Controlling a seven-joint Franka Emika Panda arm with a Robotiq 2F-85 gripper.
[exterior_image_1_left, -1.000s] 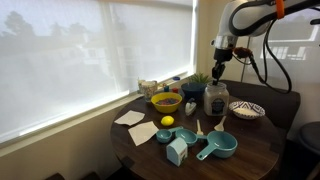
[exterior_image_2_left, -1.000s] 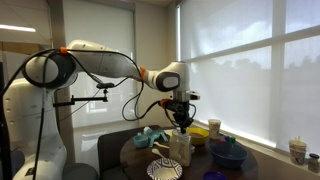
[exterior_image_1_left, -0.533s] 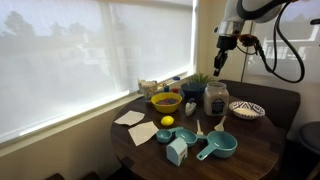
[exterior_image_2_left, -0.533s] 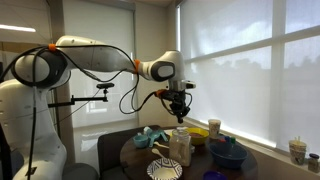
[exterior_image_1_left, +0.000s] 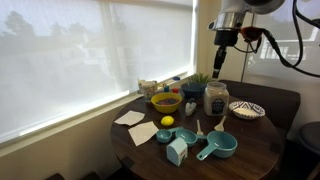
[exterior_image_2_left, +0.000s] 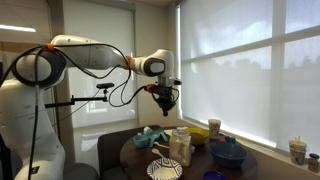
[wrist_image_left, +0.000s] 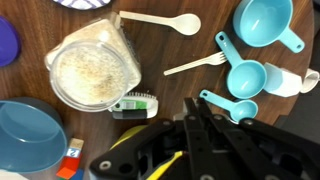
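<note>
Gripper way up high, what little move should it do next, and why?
Probably lower straight down toward the jar. The gripper hangs high above the table, shut and seemingly empty, far from everything. The jar of grains sits almost beneath it, with the white spoon beside it, so nothing is within reach until it comes down.

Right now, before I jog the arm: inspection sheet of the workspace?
Surface: round dark table, crowded.
Job's things: jar of grains, upright, below the pincer.
Clutter: teal measuring cups, white spoon, fork, yellow bowl, lemon, napkins, patterned bowl.
Grippers: pincer shut, empty, high above the jar.
Cables: black cable loops under the arm, clear of the table.
Surroundings: window blinds drawn.
</note>
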